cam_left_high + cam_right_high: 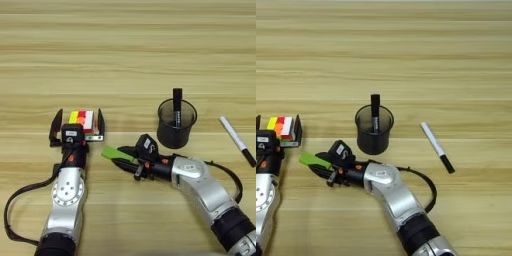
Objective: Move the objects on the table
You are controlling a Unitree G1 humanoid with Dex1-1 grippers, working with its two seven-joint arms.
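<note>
Two hands at work — left hand wide around the cube, right hand half-hiding its gripped green block.

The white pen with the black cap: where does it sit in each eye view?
Left eye view: white pen near the right edge, right of the black mesh cup.
Right eye view: right of centre, again right of the cup.
Shared landmark: the cup with the black marker in it.

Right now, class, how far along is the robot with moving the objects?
Nothing looks finished. In hand: the left gripper straddles the puzzle cube with open fingers; the right gripper is at the green block. On the right: the white pen lies untouched on the table.
</note>
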